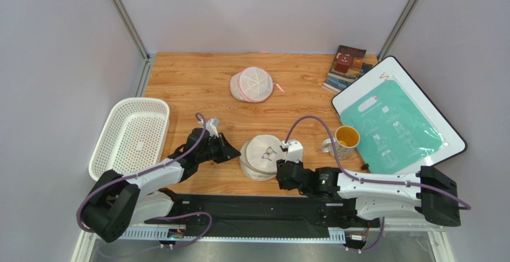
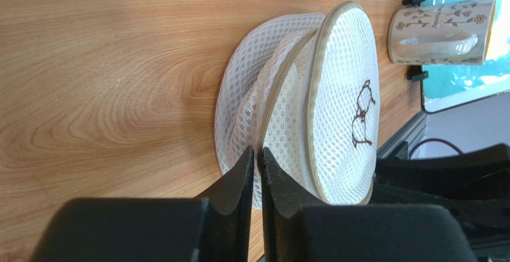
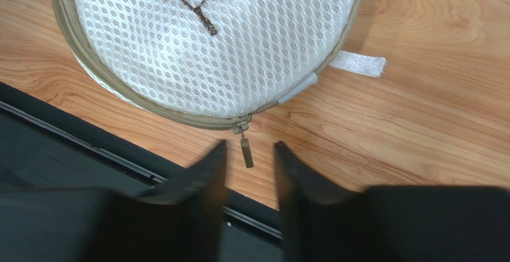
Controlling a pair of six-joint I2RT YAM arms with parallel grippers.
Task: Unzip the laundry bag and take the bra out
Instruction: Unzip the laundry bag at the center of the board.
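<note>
The laundry bag (image 1: 263,154), a round beige-white mesh pouch with a dark bra pictogram, lies on the wooden table near its front edge. In the left wrist view my left gripper (image 2: 257,152) is shut, pinching mesh at the rim of the laundry bag (image 2: 335,94). It comes at the pouch from the left (image 1: 234,154). At the pouch's near right rim, my right gripper (image 3: 249,146) is open. The zip pull (image 3: 247,152) hangs from the rim of the laundry bag (image 3: 215,46) between the blurred fingertips, untouched. The bra is hidden.
A second round mesh pouch with pink trim (image 1: 255,84) lies further back. A white basket (image 1: 128,136) stands at the left. A yellow-lined mug (image 1: 344,140) is just right of the bag. Books (image 1: 347,67) and a white board with a teal sheet (image 1: 398,118) lie at the right. A black rail (image 3: 90,154) runs along the near edge.
</note>
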